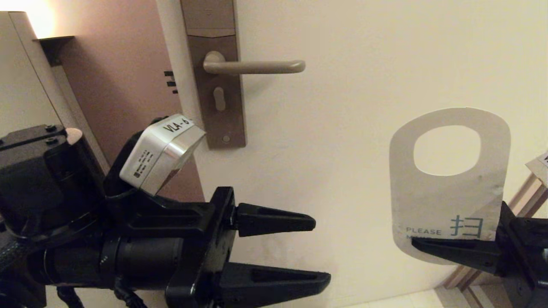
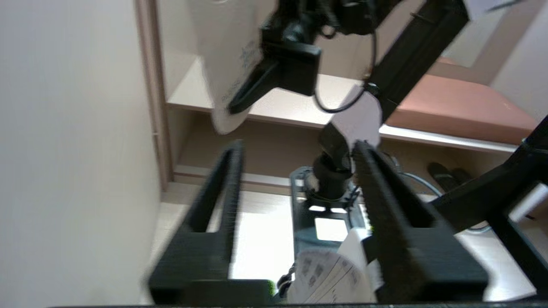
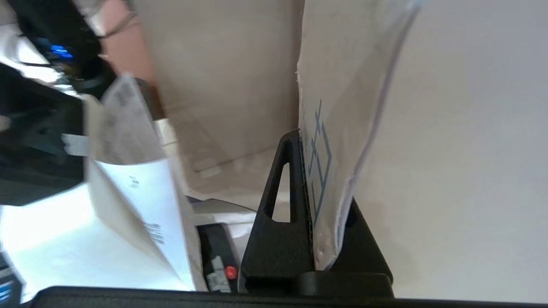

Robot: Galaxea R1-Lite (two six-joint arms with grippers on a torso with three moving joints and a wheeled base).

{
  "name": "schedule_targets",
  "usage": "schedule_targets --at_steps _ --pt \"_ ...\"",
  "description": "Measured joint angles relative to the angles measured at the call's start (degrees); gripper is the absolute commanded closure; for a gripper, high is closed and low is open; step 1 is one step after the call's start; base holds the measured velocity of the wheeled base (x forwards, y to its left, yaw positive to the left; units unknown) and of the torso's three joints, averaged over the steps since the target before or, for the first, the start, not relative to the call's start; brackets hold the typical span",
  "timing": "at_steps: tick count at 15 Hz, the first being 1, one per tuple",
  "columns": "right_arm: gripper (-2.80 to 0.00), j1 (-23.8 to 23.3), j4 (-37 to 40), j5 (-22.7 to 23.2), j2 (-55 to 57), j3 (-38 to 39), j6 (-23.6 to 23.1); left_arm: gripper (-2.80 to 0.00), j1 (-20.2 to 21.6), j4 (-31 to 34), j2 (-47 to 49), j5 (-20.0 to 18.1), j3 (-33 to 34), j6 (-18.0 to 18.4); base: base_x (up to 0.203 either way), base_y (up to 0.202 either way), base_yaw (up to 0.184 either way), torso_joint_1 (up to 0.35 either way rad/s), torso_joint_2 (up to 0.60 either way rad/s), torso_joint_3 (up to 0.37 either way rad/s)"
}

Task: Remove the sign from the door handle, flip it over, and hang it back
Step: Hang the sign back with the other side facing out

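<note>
Two black fingers of the right gripper [image 1: 454, 248] clamped on the lower end of the flat white card door sign [image 1: 447, 188], one finger across its front just under the printed line, the other behind, card squeezed flat between them in the right wrist view [image 3: 329, 179]. Held upright, oval hole uppermost, well to the right of and below the matte beige-bronze lever door handle [image 1: 254, 66], apart from it. White face toward the head camera, with "PLEASE" in small grey-blue letters and a larger blue character beside it; rounded upper end, slight crease along the right edge. Bare lever with rounded tip pointing right, mounted on the tall brown lock plate [image 1: 218, 85]; cream door [image 1: 342, 149] bare between lever and sign. Left gripper [image 1: 319, 250] low in front of the door, fingers spread wide, holding nothing, well left of the sign.
</note>
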Motion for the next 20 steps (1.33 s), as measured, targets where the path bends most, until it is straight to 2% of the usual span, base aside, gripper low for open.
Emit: schedule_targets --at_steps 2,5,9,12,14,17,20 --pt "0.0 -0.2 0.0 -2.8 -1.3 1.0 0.1 0.0 2.7 0.2 -1.6 0.0 1.5 0.1 0.0 0.0 0.0 0.0 0.0 0.0" --pt "0.0 -1.8 -0.1 -4.7 -2.2 1.4 0.1 0.0 9.1 0.4 -4.3 0.1 4.3 0.2 0.0 0.0 0.0 0.0 0.0 0.0" --pt "0.0 -3.4 -0.1 -9.6 -3.1 2.0 0.1 0.0 21.8 2.4 -10.3 0.1 10.0 1.1 0.0 0.0 0.0 0.0 0.0 0.0" --pt "0.0 -3.6 -1.4 -13.1 -3.6 2.8 0.1 0.0 31.1 6.3 -16.9 1.5 17.0 5.2 0.0 0.0 0.0 0.0 0.0 0.0" --pt "0.0 -3.7 -3.4 -15.3 -4.1 4.0 0.1 0.0 33.4 10.5 -21.1 7.4 19.8 8.4 0.0 0.0 0.0 0.0 0.0 0.0" --pt "0.0 -3.7 -3.6 -17.7 -5.8 6.1 0.1 0.0 34.3 14.7 -25.7 18.6 21.9 8.5 0.0 0.0 0.0 0.0 0.0 0.0" --pt "0.0 -3.7 -3.7 -18.1 -7.6 7.9 0.2 0.0 34.4 15.1 -28.5 27.9 25.5 8.7 0.0 0.0 0.0 0.0 0.0 0.0"
